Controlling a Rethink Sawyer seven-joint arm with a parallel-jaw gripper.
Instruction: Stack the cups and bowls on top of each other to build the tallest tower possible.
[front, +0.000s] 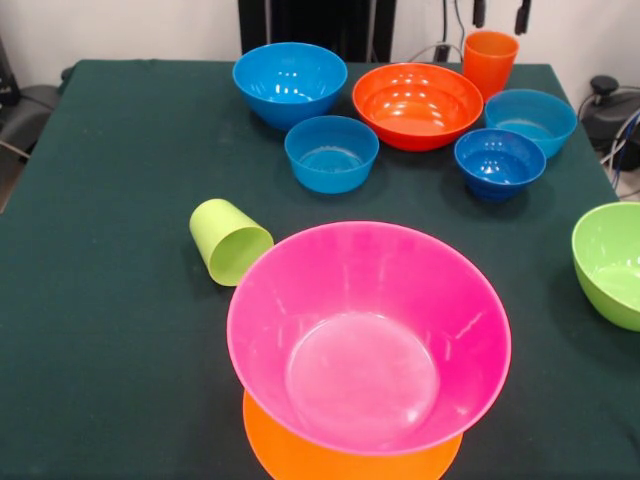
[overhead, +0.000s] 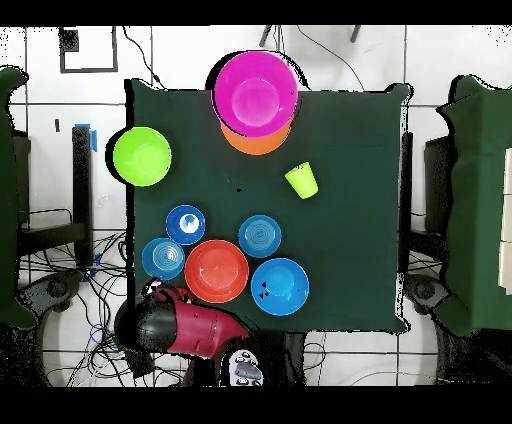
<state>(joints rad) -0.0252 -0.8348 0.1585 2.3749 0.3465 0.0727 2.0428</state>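
Observation:
The tower is the large pink bowl (front: 370, 340) (overhead: 257, 92), upright on the upside-down light-orange bowl (front: 300, 455) (overhead: 255, 143) at the table's near edge in the front view. The lime-green cup (front: 230, 242) (overhead: 302, 180) lies on its side just left of it. The ribbed orange cup (front: 490, 60) stands upright at the far side. Only the tips of my gripper (front: 500, 14) show at the top edge, apart and empty, above the orange cup. The red arm (overhead: 190, 325) hides both in the overhead view.
Loose upright bowls stand at the far side: medium blue (front: 290, 82), red-orange (front: 418, 104), and small blue ones (front: 331, 152), (front: 499, 162), (front: 531, 120). The lime-green bowl (front: 612, 262) sits at the right edge. The dark green tablecloth (front: 110, 300) covers the table.

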